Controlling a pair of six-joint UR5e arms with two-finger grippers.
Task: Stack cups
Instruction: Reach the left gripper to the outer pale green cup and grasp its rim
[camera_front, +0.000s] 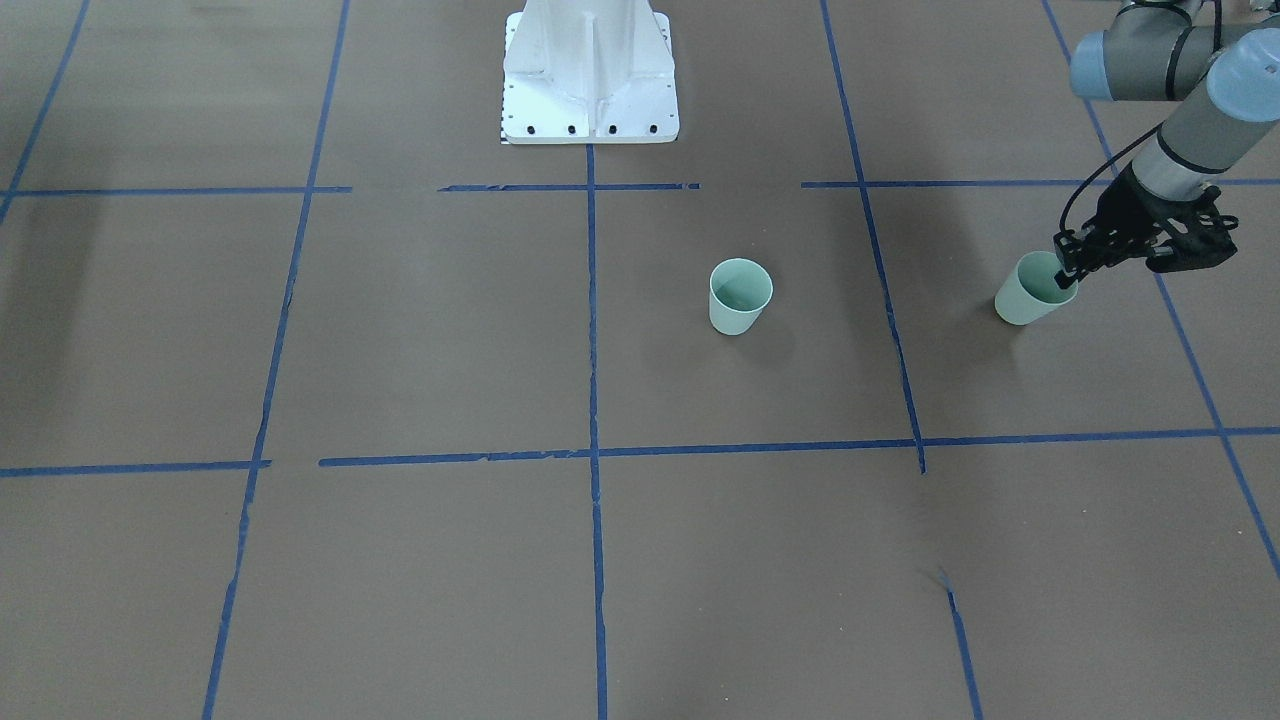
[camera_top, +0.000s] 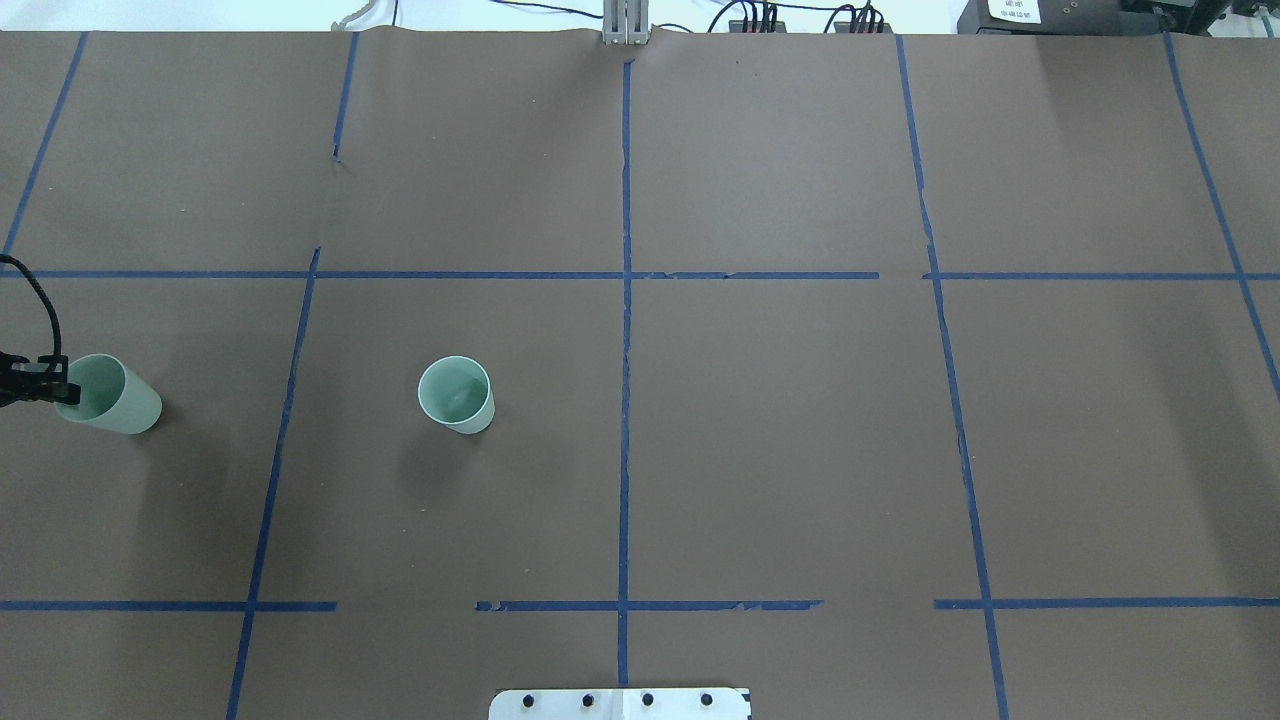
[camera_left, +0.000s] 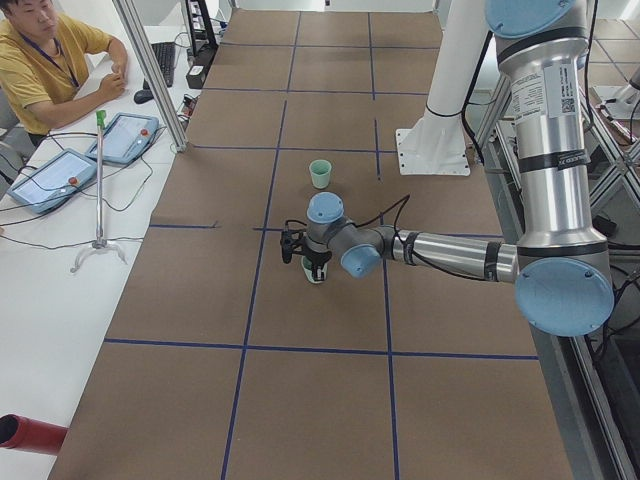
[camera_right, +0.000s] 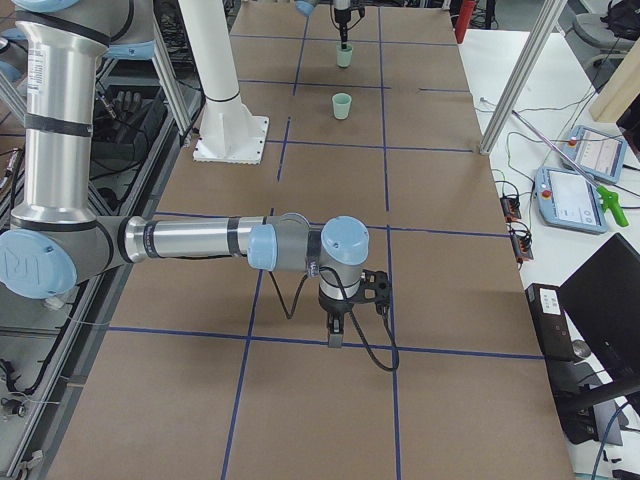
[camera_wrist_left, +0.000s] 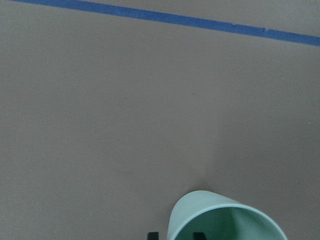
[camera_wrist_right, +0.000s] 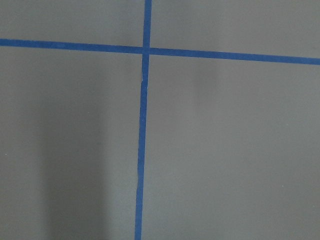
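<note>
Two pale mint-green cups stand on the brown table. One cup stands free near the middle; it also shows in the overhead view. My left gripper is at the rim of the other cup, far out on my left. One finger is inside that cup and one outside, closed on its wall. My right gripper shows only in the exterior right view, well above the table far from both cups. I cannot tell whether it is open or shut.
The white robot base stands at the table's near edge. Blue tape lines divide the brown table surface. An operator sits at a side table with tablets across the table from me.
</note>
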